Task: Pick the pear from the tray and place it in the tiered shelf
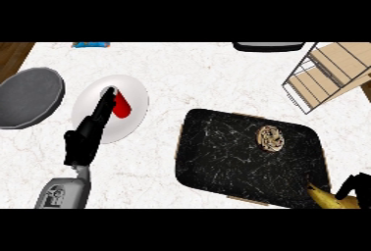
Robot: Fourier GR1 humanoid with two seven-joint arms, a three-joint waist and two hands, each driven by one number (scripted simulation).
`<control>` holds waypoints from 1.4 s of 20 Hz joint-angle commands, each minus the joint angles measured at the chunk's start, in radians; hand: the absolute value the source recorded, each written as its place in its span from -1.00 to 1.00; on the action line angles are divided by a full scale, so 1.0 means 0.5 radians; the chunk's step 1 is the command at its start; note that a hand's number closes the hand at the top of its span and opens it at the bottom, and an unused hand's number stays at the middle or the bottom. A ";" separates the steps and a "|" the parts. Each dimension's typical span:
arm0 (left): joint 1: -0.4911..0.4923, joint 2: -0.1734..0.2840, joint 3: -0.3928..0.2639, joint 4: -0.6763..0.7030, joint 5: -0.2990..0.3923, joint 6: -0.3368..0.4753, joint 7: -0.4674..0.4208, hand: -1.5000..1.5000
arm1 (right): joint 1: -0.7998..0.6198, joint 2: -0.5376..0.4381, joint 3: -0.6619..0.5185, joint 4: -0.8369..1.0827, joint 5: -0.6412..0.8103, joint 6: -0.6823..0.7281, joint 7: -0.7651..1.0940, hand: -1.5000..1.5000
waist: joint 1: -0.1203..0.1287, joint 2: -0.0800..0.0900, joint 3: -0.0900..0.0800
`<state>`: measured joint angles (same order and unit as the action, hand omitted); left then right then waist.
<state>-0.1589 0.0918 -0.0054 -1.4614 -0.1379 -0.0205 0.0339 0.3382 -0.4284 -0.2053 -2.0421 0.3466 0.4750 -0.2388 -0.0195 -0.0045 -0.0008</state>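
On the white marbled worktop a black tray with pale veining sits toward the right, and near its upper right part lies a small round brownish thing with a patterned top; I cannot tell what it is. At the tray's lower right corner the right hand shows only partly at the view's edge, its dark fingers curled round a yellow-brown pear, whose narrow end points up and left over the tray's rim. Much of the hand is cut off by the edge.

Over on the left, the left hand reaches up from its grey forearm, fingers straight and together, lying across a white plate. Just beside the fingertips, on the plate, is a small red item; the hand holds nothing. To the left of the plate, near but apart, rests a grey round pan.

At the upper right stands the tiered shelf, light wood with a thin wire frame, well apart from the pear. A dark object shows at the top edge, and a small blue thing at the upper left.
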 commanded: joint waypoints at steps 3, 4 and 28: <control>0.022 -0.030 -0.042 -0.086 -0.028 0.021 0.062 0.00 | 0.077 0.002 -0.480 -0.414 -0.603 0.192 0.324 1.00 | 0.002 -0.001 -0.001; -0.007 -0.041 -0.036 0.031 -0.050 0.038 -0.015 0.00 | 0.045 -0.106 -0.678 -0.321 -0.719 0.232 0.277 1.00 | -0.006 0.002 -0.001; 0.020 -0.014 -0.021 0.049 -0.040 -0.037 -0.105 0.00 | -1.261 -0.827 -0.841 0.382 -0.754 -0.312 1.177 1.00 | 0.056 0.013 0.000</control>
<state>-0.1658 0.0706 -0.0223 -1.4670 -0.1555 -0.0238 0.0346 -0.2191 -0.8078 -0.6633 -1.9311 -0.0938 0.3596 0.3505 0.0086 0.0012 -0.0006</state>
